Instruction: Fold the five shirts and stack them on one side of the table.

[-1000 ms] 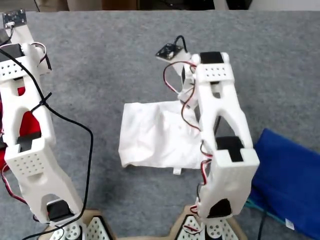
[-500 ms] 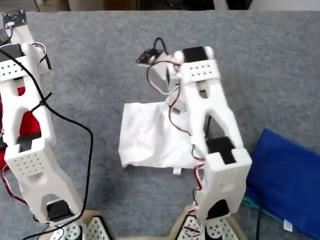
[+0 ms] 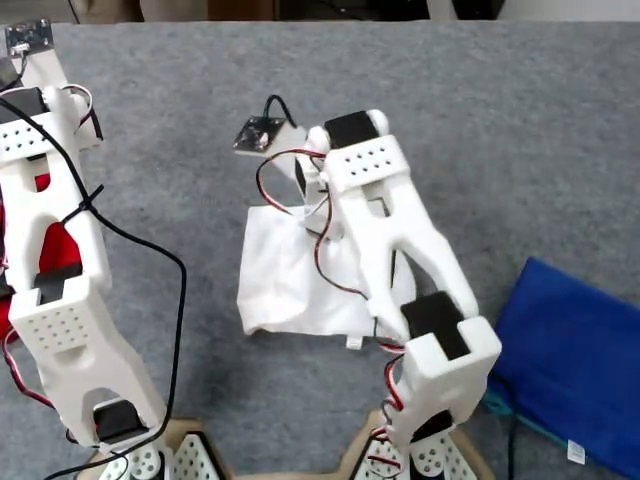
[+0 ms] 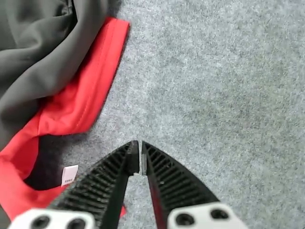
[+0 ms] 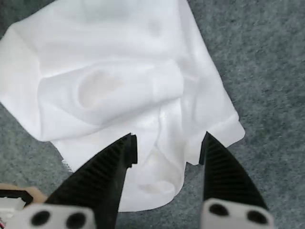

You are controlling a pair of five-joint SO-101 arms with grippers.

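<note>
Jaws spread, the right gripper (image 5: 169, 138) hangs over the white shirt (image 5: 109, 86); it should pinch both layers beneath.

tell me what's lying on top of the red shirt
A dark grey garment drapes over part of the red shirt; how far the red runs beneath it is hidden.

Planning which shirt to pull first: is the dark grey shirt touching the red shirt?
Touching. The left wrist view shows the dark grey shirt lying over the red shirt, covering part of it with no gap between them.
</note>
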